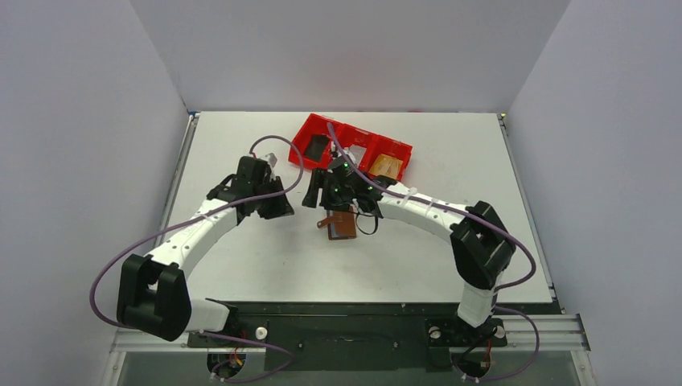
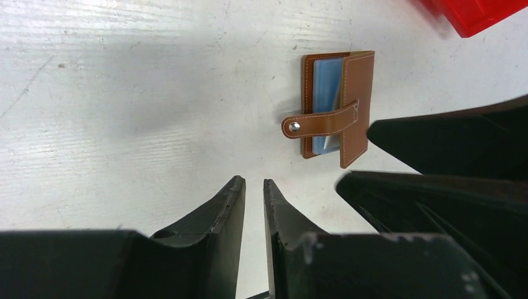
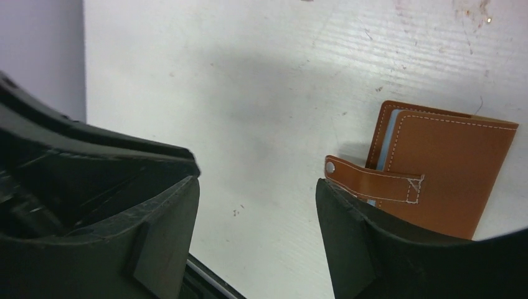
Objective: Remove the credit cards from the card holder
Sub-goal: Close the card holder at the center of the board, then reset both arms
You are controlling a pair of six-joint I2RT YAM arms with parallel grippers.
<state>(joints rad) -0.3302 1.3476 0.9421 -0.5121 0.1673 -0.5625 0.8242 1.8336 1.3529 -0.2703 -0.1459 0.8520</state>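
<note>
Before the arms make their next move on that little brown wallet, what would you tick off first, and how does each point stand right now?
1. Right gripper open and empty: ok.
2. Left gripper empty: ok, though its jaws stand almost together.
3. Card holder lying on the table, in both wrist views: ok.
4. Strap unsnapped, sticking out sideways: ok.
5. Light blue card out of the holder: not ok, it sits inside.
6. Other card out: cannot tell; a tan thing lies in the red tray.
</note>
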